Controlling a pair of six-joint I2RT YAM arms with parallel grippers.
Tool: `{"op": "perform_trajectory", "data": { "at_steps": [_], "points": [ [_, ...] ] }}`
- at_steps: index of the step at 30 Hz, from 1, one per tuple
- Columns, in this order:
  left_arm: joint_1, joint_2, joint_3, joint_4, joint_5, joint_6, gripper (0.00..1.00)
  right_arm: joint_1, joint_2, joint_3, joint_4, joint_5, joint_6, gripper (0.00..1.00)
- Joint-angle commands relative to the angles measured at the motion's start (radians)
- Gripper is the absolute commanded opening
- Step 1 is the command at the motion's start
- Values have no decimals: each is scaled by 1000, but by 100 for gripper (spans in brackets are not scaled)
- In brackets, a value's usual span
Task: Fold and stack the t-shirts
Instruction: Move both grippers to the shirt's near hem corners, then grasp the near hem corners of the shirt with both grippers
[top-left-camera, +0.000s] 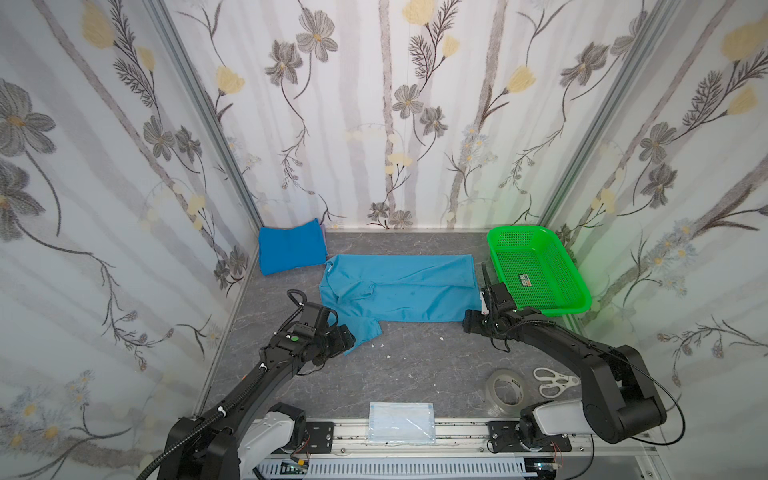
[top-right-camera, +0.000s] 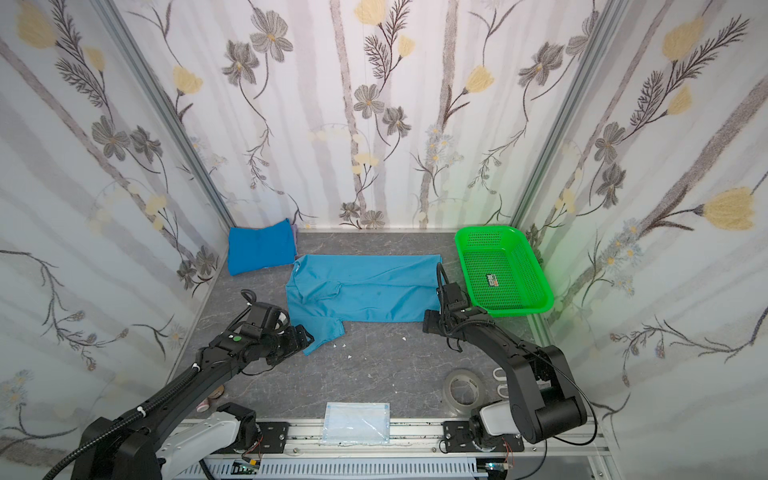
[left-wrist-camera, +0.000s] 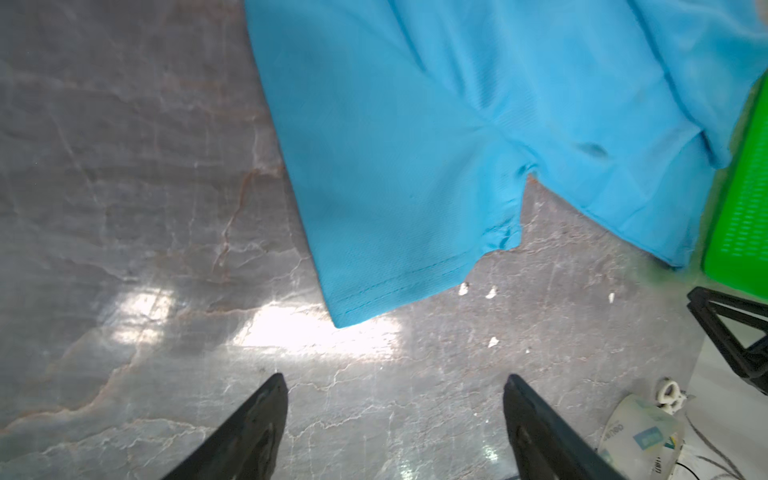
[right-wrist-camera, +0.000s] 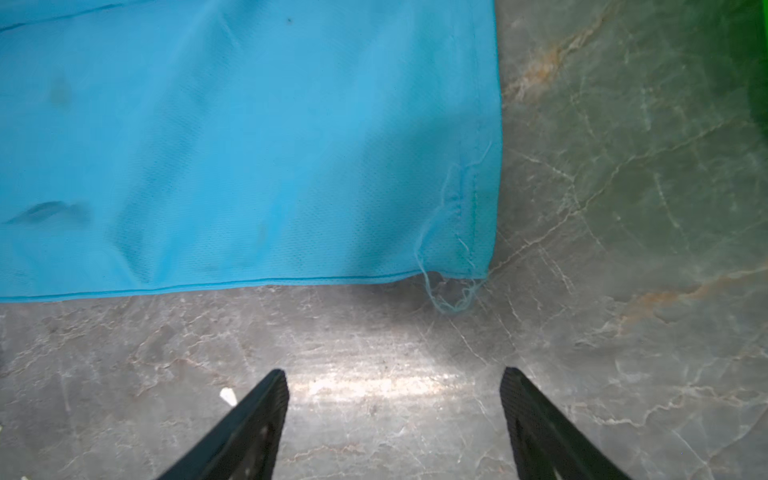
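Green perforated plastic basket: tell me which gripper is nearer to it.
Right. The right gripper sits just off the near left corner of the green perforated plastic basket; the left gripper is across the light blue cloth t-shirt, by its sleeve.

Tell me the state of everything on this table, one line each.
teal-blue t-shirt: partly folded, one sleeve sticking out
royal blue t-shirt: folded, in back corner
green basket: upright, only a sticker inside
left gripper: open, empty
right gripper: open, empty
tape roll: lying flat
scissors: lying flat

Both arms reach forward and low, left claw (left-wrist-camera: 395, 380) and right claw (right-wrist-camera: 392, 374) spread wide, empty.
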Motion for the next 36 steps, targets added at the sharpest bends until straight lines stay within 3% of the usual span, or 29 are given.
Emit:
{"op": "perform_trajectory", "data": {
  "at_steps": [1, 4, 12, 19, 23, 29, 32, 36],
  "points": [
    [-16, 33, -31, 71, -34, -54, 74, 0, 0, -12, 101, 25, 60, 77],
    [-31, 95, -30, 112, -61, -57, 74, -8, -3, -25, 116, 61, 89, 75],
    [-38, 226, 1, 182, -103, -61, 56, -76, 112, 7, 179, 13, 104, 69],
    [-40, 319, 1, 229, -104, -48, 50, -89, 180, 86, 169, 35, 109, 63],
    [-41, 359, 5, 236, -109, -42, 38, -95, 211, 125, 141, 26, 90, 54],
    [-41, 365, 7, 201, -126, -20, 37, -94, 223, 138, 92, 6, 58, 53],
    [-41, 356, 7, 183, -126, -14, 19, -88, 222, 136, 72, -10, 53, 40],
    [-41, 308, 9, 141, -141, -6, 3, -77, 207, 116, 68, 12, 54, 33]
  ]
}}
